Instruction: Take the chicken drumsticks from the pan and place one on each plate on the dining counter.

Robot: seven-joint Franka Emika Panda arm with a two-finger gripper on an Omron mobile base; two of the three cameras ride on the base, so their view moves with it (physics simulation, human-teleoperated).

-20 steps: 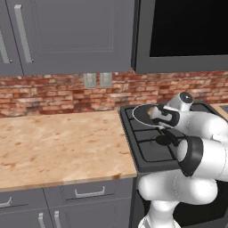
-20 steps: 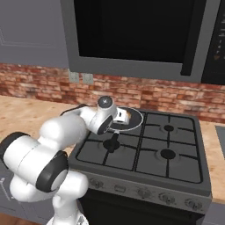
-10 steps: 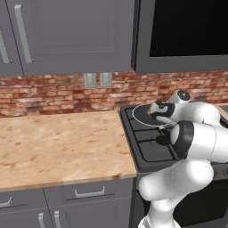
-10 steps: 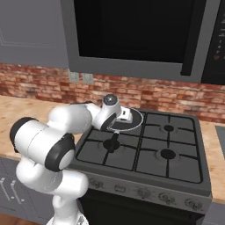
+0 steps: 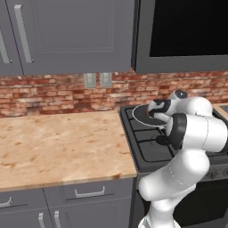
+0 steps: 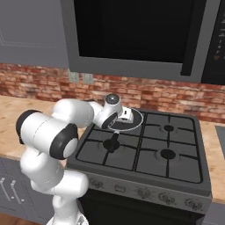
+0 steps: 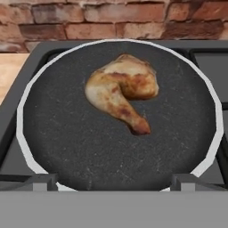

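Note:
A round dark pan (image 7: 67,133) with a light rim sits on the stove's back left burner; it also shows as the pan (image 5: 141,116) and the pan (image 6: 134,122) in the base views. One golden-brown chicken drumstick (image 7: 120,91) lies in its far half, bone end pointing toward me. My gripper (image 7: 113,181) hovers at the pan's near rim, open, with nothing between the fingertips (image 7: 42,180). The hand (image 5: 156,108) hangs low over the pan, and the right base view shows the gripper (image 6: 127,116) there too. The plates and the dining counter are out of view.
The black stove (image 6: 167,154) has raised burner grates around the pan. A brick wall (image 7: 111,18) stands close behind it and a dark microwave (image 6: 132,35) hangs above. A wood-look worktop (image 5: 58,142) stretches to the left of the stove.
The arm has folded further over the stove and the hand has come down closer to the pan. The jaws have stayed wide apart.

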